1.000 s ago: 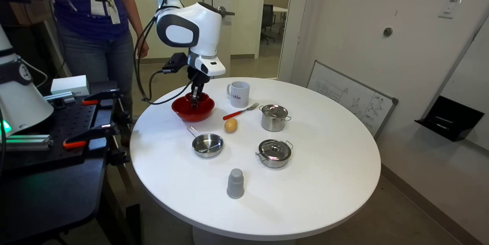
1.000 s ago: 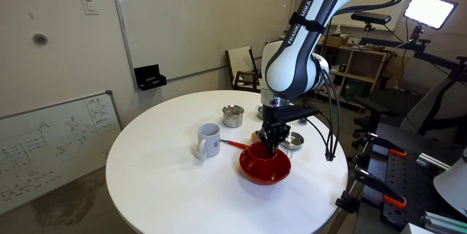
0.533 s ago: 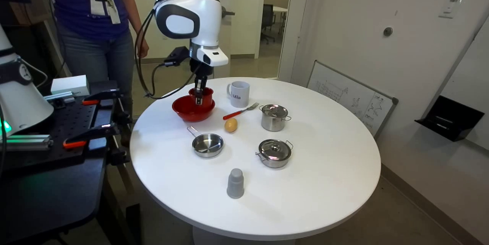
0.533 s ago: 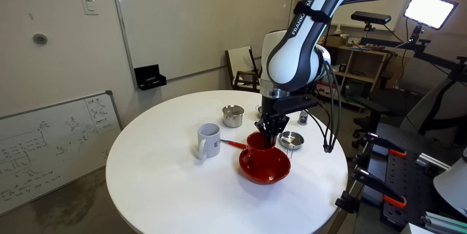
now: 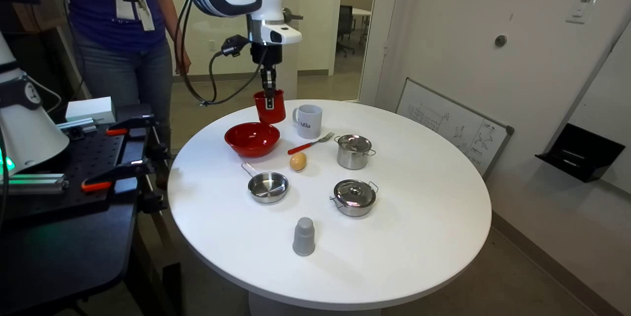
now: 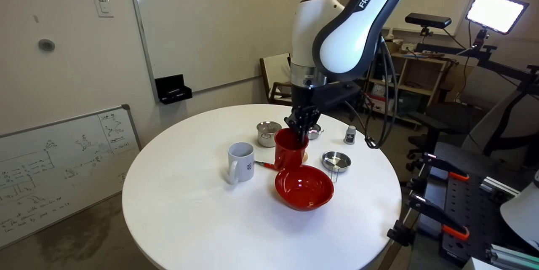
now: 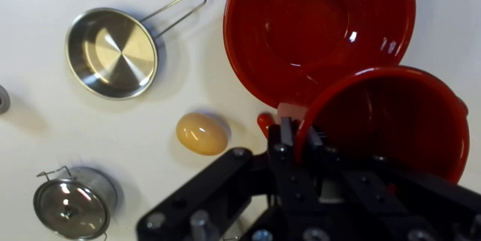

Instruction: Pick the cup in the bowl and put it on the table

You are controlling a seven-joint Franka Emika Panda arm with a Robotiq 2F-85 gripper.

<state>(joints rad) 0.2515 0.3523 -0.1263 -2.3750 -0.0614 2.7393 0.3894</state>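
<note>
- Wrist view: a red cup (image 7: pixel 391 113) hangs from my gripper (image 7: pixel 300 135), overlapping in sight the edge of the wide red bowl (image 7: pixel 304 23); in both exterior views it is out of that bowl, in the air.
- My fingers (image 7: pixel 286 132) stand nearly together, one inside the cup, one outside, pinching its wall.
- Picking looks complete from afar, I judge; the carry is in hand, the placing on the round white table (image 5: pixel 394 237) not yet done.
- Near my likely path are the "Mila" mug (image 5: pixel 309 122) and a red-handled fork (image 5: pixel 310 144); next I should steer past both, lower the cup upright, and spread the fingers once its base meets the table.
</note>
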